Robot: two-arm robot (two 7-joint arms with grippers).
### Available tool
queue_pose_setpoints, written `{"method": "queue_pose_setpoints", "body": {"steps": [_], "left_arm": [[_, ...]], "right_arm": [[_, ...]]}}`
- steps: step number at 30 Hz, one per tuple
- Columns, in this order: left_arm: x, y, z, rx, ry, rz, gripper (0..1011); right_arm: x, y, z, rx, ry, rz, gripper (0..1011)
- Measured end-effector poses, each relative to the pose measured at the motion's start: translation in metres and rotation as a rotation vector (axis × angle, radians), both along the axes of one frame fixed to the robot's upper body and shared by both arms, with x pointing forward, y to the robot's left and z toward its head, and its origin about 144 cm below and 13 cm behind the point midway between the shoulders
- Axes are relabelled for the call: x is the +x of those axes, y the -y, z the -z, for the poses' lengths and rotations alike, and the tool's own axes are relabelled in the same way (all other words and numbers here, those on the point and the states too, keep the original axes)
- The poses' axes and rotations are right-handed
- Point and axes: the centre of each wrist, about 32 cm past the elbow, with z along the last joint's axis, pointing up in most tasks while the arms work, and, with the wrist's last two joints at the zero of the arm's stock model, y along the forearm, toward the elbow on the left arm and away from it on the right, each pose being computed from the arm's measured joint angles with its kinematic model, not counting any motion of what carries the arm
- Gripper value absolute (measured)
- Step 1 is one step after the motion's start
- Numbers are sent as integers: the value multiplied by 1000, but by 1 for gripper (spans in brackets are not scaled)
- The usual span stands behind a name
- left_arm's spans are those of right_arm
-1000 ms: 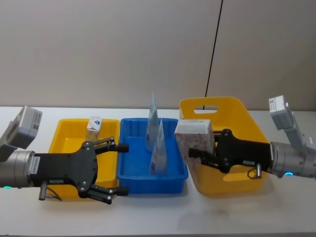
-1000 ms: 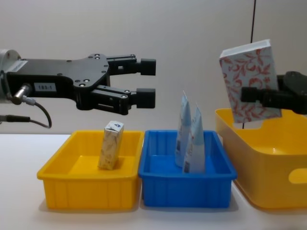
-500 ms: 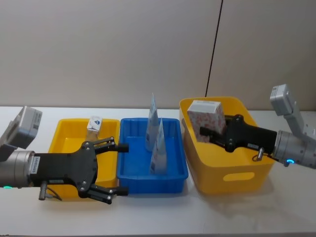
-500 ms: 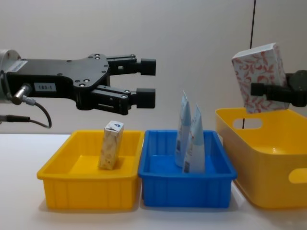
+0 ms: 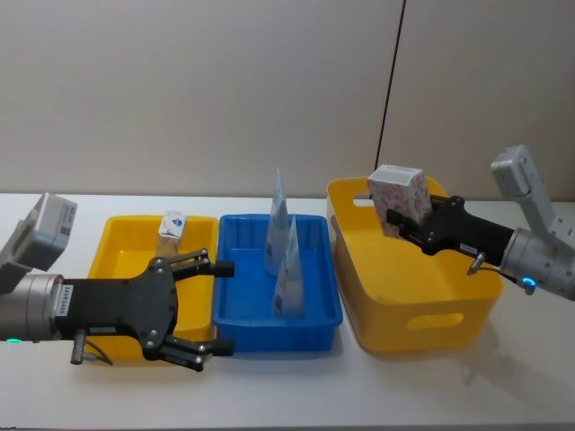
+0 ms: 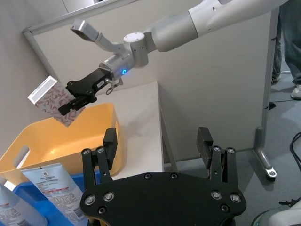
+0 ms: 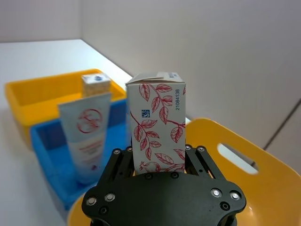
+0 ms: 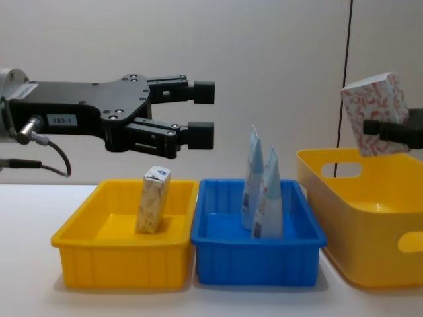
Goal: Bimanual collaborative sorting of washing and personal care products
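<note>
Over the bench (image 5: 503, 382), my right tool (image 5: 402, 222) grips the leaf-print box (image 5: 398, 190) above the yellow bin (image 5: 422, 314) — lowering and release come next, I judge; left tool (image 5: 223, 309) hovers open.

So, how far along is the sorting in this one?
Done: two tubes stand in the blue tray, and a small box stands in the yellow tray. In hand: the right gripper holds a leaf-print box in the air above the yellow bin, not yet set down. Remaining: placing that box. The left gripper hovers open and empty above the yellow tray.
</note>
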Motion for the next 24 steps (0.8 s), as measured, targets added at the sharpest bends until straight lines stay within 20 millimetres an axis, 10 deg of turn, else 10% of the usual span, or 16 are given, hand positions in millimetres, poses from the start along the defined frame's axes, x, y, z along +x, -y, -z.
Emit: {"method": "queue_pose_setpoints", "body": {"steps": [24], "left_arm": [[0,0,0,0,0,0,1001]], "right_arm": [[12,-21,20,-18,-57,241,363]]}}
